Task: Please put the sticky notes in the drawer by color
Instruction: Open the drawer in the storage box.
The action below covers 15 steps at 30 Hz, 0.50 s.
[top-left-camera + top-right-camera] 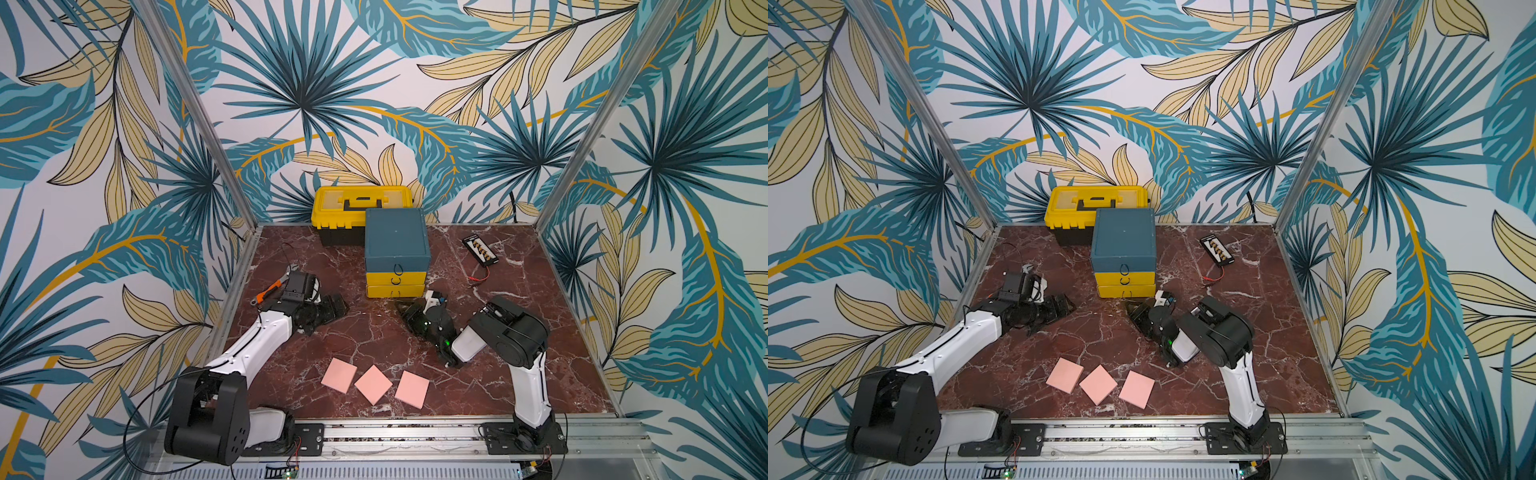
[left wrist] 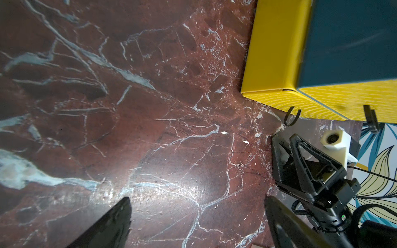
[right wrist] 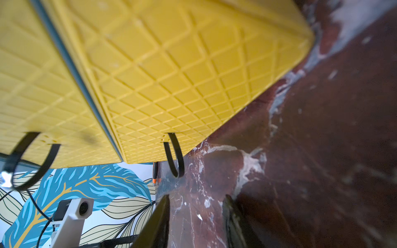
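**Bottom drawer pull not yet caught; three pink pads waiting**

Three pink sticky notes (image 1: pixel 373 384) are seen lying flat on the table (image 1: pixel 519 332), well in front of the cabinet (image 1: pixel 397 245). They are set side by side in a loose row. No blue or green pads are in view.

The right claw (image 3: pixel 195 199) is held low, just in front of the cabinet's bottom drawer (image 1: pixel 395 291). Its jaws are partly spread and nothing is between them. The black loop pull (image 3: pixel 174 154) hangs just ahead of the tips and is not gripped. The left claw (image 2: pixel 197 201) is held to the left of the cabinet, spread wide and empty, apart from the cabinet's side wall.

The step in hand is judged to be the opening of the bottom drawer.

- **Missed grip:** The loop is thin and looks limp, so it could be missed or slipped off as the jaws are closed, and only air would be pinched.
- **Cabinet dragged:** If the loop is caught, the whole cabinet could be dragged forward instead of the drawer being drawn out, since it is not braced by the left claw.
- **Jammed drawer:** The drawer could be jammed by a pull made at a slant.
- **Hard pick-up:** The flat pads may then prove hard to lift off the table.
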Available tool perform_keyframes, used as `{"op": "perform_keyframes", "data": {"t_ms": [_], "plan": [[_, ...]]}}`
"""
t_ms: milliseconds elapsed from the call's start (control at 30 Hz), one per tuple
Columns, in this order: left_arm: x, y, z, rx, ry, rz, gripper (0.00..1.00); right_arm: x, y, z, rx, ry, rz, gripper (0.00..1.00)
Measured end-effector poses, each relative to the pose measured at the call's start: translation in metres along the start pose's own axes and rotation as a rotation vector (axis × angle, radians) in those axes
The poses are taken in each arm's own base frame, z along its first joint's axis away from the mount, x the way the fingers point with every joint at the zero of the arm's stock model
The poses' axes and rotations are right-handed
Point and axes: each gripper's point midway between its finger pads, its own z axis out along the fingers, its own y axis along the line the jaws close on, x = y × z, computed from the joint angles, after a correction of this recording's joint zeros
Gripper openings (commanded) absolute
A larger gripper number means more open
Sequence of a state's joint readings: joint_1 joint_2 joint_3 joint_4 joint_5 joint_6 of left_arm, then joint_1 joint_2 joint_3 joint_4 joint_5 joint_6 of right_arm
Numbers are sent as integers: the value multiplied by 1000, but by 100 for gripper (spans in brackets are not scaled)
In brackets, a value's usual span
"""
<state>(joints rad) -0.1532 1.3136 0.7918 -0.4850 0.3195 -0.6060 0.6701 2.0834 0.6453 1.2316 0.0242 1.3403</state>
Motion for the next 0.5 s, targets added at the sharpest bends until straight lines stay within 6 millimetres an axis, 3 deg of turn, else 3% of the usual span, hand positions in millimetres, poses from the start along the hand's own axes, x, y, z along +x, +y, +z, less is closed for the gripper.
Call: {"op": "perform_keyframes", "data": {"t_ms": [233,500], "plan": [[0,0,0,-1,0,0,98,-4,17,13,-47,-4,13,42],[0,0,0,-1,0,1,98,-10,20,20,-53,-13,24,42]]}}
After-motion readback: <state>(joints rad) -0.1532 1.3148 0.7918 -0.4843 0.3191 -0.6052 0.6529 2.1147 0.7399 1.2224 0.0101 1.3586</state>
